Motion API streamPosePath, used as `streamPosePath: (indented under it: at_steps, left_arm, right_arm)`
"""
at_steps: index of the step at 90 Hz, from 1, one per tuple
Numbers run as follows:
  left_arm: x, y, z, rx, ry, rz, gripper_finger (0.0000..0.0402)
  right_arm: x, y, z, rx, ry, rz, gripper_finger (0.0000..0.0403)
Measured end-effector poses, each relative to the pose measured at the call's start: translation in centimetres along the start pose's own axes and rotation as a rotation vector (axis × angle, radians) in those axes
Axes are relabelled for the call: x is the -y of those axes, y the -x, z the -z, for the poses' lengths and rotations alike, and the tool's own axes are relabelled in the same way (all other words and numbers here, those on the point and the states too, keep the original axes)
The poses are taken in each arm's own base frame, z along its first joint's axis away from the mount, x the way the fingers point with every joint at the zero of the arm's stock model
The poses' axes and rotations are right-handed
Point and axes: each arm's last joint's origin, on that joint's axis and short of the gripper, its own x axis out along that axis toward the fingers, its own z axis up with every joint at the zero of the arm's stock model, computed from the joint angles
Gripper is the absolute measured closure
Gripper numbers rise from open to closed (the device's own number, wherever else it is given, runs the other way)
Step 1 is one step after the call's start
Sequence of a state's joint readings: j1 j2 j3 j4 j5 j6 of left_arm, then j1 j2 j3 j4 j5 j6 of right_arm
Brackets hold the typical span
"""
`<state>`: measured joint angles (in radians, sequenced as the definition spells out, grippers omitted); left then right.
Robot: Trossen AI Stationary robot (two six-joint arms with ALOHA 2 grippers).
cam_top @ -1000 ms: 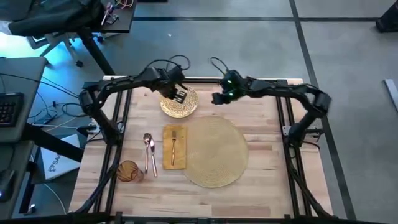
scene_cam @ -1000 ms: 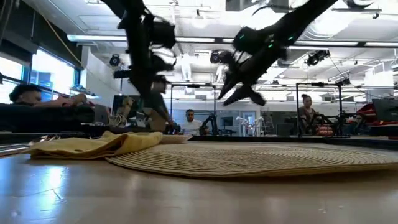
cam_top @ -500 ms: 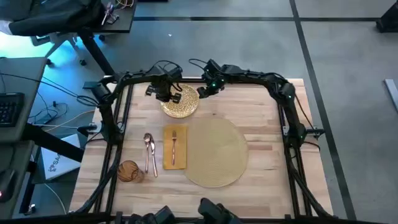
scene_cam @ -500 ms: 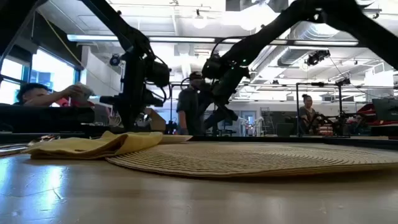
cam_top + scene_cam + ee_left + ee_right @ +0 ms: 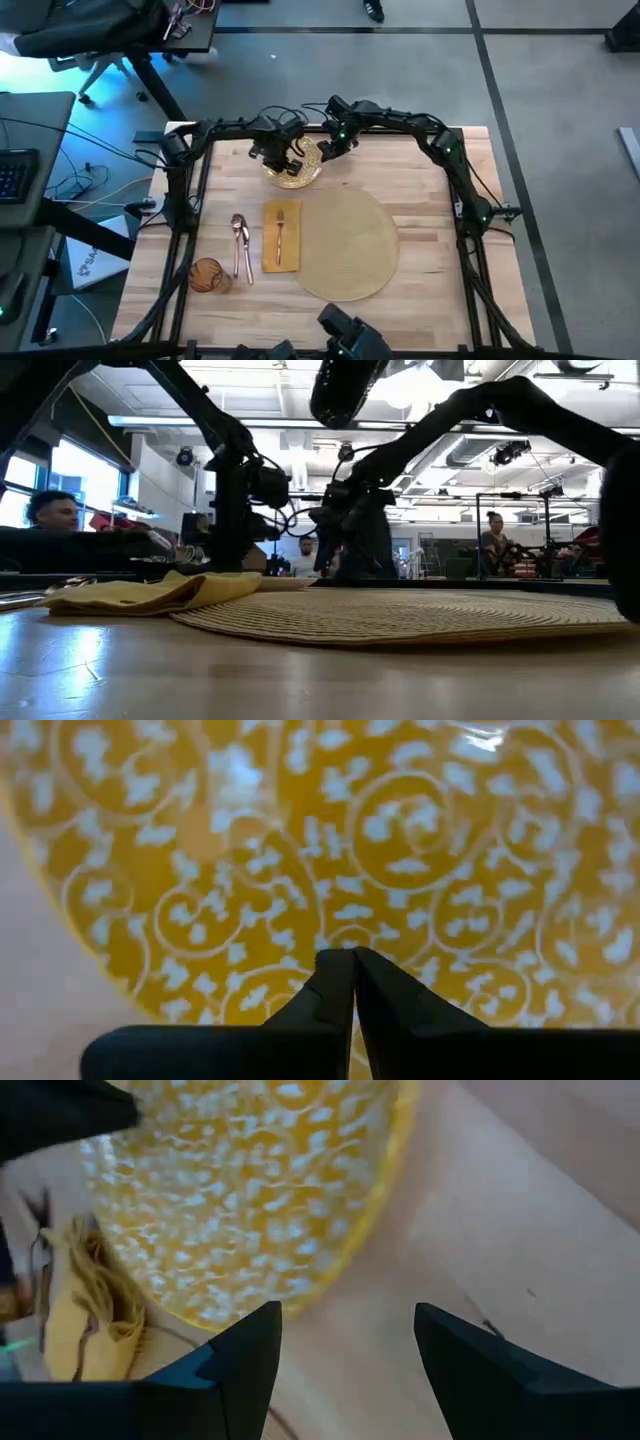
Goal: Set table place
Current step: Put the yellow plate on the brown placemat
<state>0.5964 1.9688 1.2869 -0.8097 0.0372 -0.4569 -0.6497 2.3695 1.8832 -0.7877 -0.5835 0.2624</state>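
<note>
Gold plate (image 5: 293, 166) at the far side of the table (image 5: 420, 290), just beyond the napkin (image 5: 281, 238) and the far-left edge of the round mat (image 5: 345, 244), not on the mat. Patterned with pale swirls and dots, filling the left wrist view (image 5: 400, 850) and showing with its rim in the right wrist view (image 5: 250, 1190).

Left gripper (image 5: 284, 158) down over the plate's left part, fingers (image 5: 335, 995) pinched together tip to tip above the plate's face, nothing between them. Right gripper (image 5: 332, 146) at the plate's right rim, fingers (image 5: 240, 1360) spread wide apart, bare wood between them, plate rim just ahead. Both grippers low near the tabletop in the low view, left (image 5: 243, 510) and right (image 5: 352, 530) side by side behind the mat (image 5: 420, 615).

Nearer on the table: napkin flat beside the mat's left edge, fork (image 5: 280, 232) lying lengthwise on it. Left of the napkin, two more pieces of cutlery (image 5: 240, 245) side by side on the wood. Amber tumbler (image 5: 207, 274) near the left front corner, just left of the cutlery. Napkin rumpled in the low view (image 5: 150, 592), touching the mat's edge.

Black rail frame (image 5: 190, 200) along both sides of the table. Beyond it, a dark desk with a keyboard (image 5: 14, 172) at far left. People in the room behind, one seated at left (image 5: 50, 515), another farther off at right (image 5: 493, 540).
</note>
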Motion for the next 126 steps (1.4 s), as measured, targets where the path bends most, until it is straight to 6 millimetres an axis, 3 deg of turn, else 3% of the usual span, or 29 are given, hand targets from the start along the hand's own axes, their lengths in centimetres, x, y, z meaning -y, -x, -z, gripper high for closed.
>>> streamPosePath:
  at_steps: [19, 43, 56, 77, 96, 110, 126]
  left_arm:
    - [1.8, 1.3, 0.2, 0.097, -0.158, 0.089, 0.0401]
    - [2.4, 7.7, 1.9, 0.220, -0.152, 0.152, 0.0401]
    - [2.2, 11.2, 3.3, 0.312, -0.098, 0.194, 0.0401]
    - [0.8, 16.4, 5.4, 0.500, 0.017, 0.201, 0.0401]
    - [-0.4, 19.5, 7.2, 0.622, 0.066, 0.203, 0.0401]
    - [-0.7, 20.8, 8.2, 0.670, 0.076, 0.214, 0.0401]
    - [-0.6, 21.1, 8.7, 0.692, 0.071, 0.202, 0.0401]
  right_arm:
    - [0.5, 0.3, -0.1, 0.010, 0.005, 0.006, 0.0187]
    - [1.6, -0.7, -0.2, -0.003, -0.042, -0.003, 0.0199]
    - [1.6, -0.8, -0.3, 0.004, -0.048, 0.008, 0.0251]
    - [1.7, -0.8, -0.6, 0.018, -0.066, -0.058, 0.0380]
    - [3.0, 1.0, -0.6, -0.026, -0.084, -0.198, 0.0401]
    - [2.6, 4.7, 0.0, -0.051, -0.005, -0.381, 0.0402]
    - [0.9, 8.7, 2.7, -0.135, 0.082, -0.528, 0.0402]
